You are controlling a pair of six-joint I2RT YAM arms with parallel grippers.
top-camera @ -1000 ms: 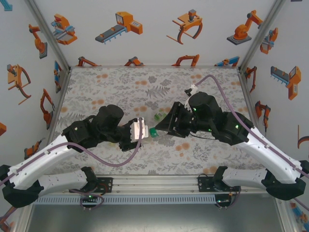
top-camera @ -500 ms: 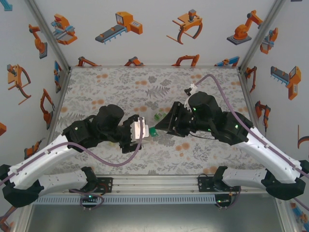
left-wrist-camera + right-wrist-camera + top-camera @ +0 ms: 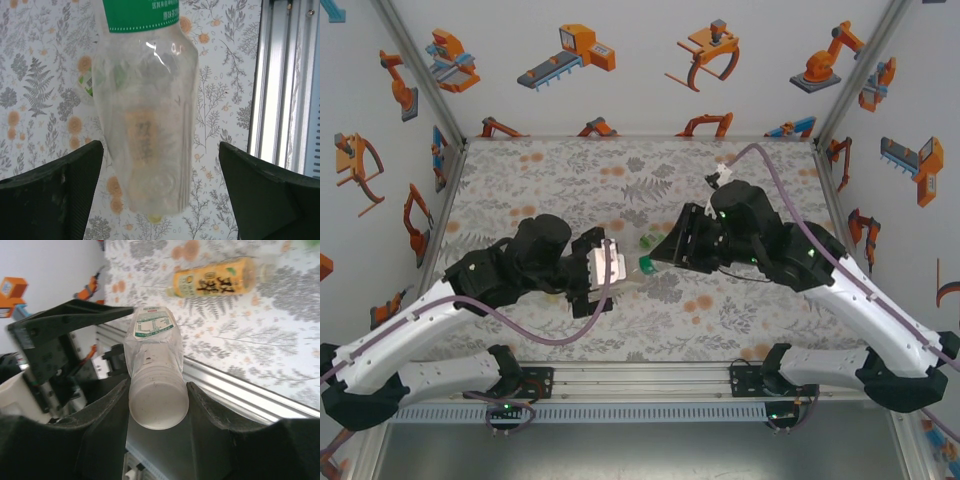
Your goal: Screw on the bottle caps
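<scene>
Slim clear bottle [image 3: 155, 357], pinched near its neck by the right gripper [image 3: 159, 392] above the middle of the table [image 3: 550, 170], with the left gripper [image 3: 160, 147] spread wide around it untouching, looks empty, light, thin-walled and slick, so hold gently at its stiffer base or shoulder

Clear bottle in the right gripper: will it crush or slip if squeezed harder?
Likely light: the clear bottle looks empty, the table showing through. Its thin wall may buckle under pressure. The right gripper holds smooth plastic near the neck, so it could slip.
</scene>
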